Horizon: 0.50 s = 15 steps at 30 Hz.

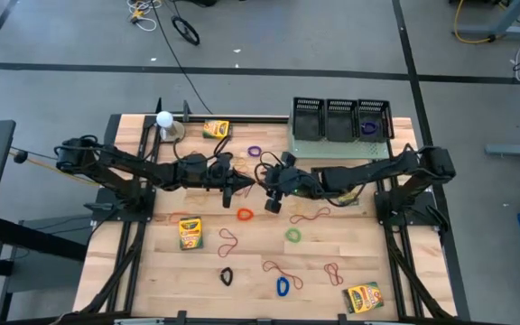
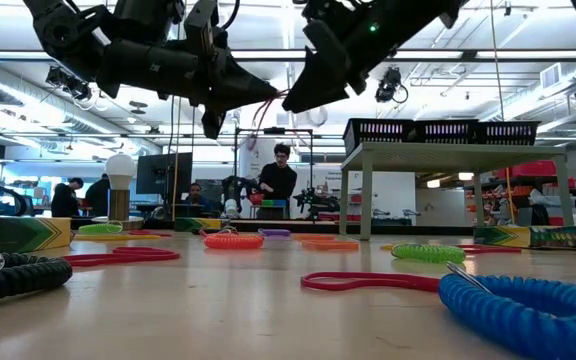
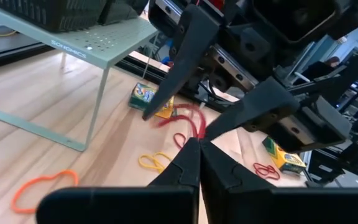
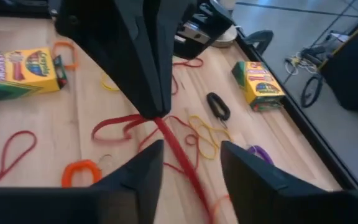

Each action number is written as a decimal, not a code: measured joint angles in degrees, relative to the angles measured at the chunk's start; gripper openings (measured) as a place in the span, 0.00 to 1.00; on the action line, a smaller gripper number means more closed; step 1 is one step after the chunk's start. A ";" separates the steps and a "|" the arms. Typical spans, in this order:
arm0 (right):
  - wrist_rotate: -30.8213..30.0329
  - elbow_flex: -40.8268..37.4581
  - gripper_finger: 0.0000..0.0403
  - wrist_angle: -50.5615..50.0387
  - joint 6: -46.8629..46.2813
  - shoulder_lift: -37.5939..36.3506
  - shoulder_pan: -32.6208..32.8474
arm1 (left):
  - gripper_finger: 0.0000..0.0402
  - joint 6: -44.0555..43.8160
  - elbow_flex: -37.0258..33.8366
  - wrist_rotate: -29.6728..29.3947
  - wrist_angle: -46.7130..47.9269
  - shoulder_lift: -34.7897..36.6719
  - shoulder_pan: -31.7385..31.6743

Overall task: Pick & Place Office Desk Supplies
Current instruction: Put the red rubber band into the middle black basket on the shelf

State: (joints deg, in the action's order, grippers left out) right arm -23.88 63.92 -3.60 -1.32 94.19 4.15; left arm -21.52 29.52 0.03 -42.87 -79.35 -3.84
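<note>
We see the left gripper (image 4: pixel 151 93) above mid-table, fingers pressed together on a thin red rubber-band loop (image 4: pixel 166 146) that dangles from its tips. The right gripper (image 4: pixel 188 165) faces it — fingers spread either side of the band, not touching. Crayon boxes (image 1: pixel 190 233) lie scattered below.

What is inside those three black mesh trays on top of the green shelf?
Seen from above, the right tray holds a purple rubber-band loop. The left tray and middle tray look empty, though their dark mesh floors could hide something thin.
</note>
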 joint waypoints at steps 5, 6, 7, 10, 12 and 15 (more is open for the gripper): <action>1.71 0.02 0.12 0.26 0.10 -0.33 -0.46 | 0.02 -1.13 0.00 -0.14 -0.06 0.00 -0.03; 1.68 0.02 0.06 0.49 0.03 -0.61 -0.37 | 0.03 -2.10 0.00 -0.16 -0.14 0.00 -0.18; 1.56 0.02 0.03 0.36 -0.32 -1.12 -0.20 | 0.03 -3.14 0.00 -0.15 -0.24 0.00 -0.42; 1.42 0.01 0.04 -0.84 -2.37 -3.32 0.24 | 0.08 -6.61 0.02 -0.08 -0.38 0.10 -1.67; 1.39 0.02 0.05 -2.27 -4.18 -5.61 0.22 | 0.11 -7.85 0.00 -0.11 -0.54 0.28 -2.74; 0.15 0.02 0.02 -6.89 -4.70 -9.41 -0.30 | 0.17 -8.36 0.00 -0.08 -2.45 1.11 -4.26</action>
State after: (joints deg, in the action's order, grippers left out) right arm -23.73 63.94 -10.49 -6.02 84.78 3.85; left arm -29.88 29.52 -0.05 -45.32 -78.24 -8.10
